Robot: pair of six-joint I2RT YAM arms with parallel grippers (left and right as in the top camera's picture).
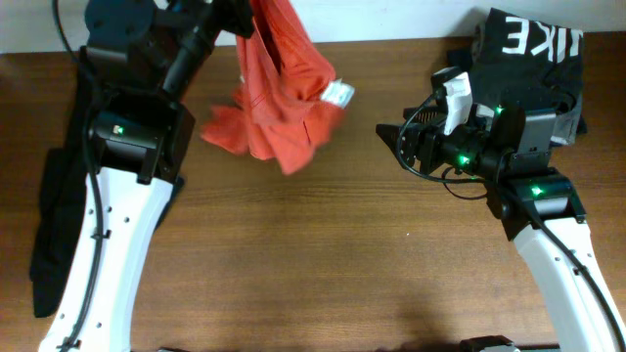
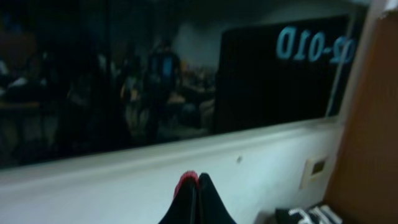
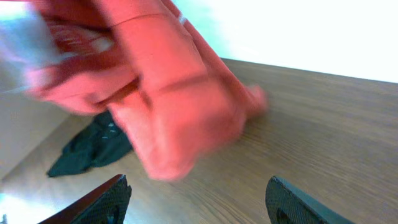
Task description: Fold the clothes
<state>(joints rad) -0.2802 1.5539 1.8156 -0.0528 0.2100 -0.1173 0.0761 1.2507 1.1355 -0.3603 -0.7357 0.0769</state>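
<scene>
Left gripper (image 2: 198,183), clamped shut on the red-orange T-shirt (image 1: 284,98), holds it bunched above the tabletop's (image 1: 293,254) far edge; right gripper (image 3: 198,190) stands wide open, empty, near it.

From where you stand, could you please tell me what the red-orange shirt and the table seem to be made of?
The red-orange shirt looks like soft matte fabric, probably cotton: it drapes in limp folds with stitched seams. The table: wood or wood-look laminate, brown, grain lines, low sheen.
</scene>
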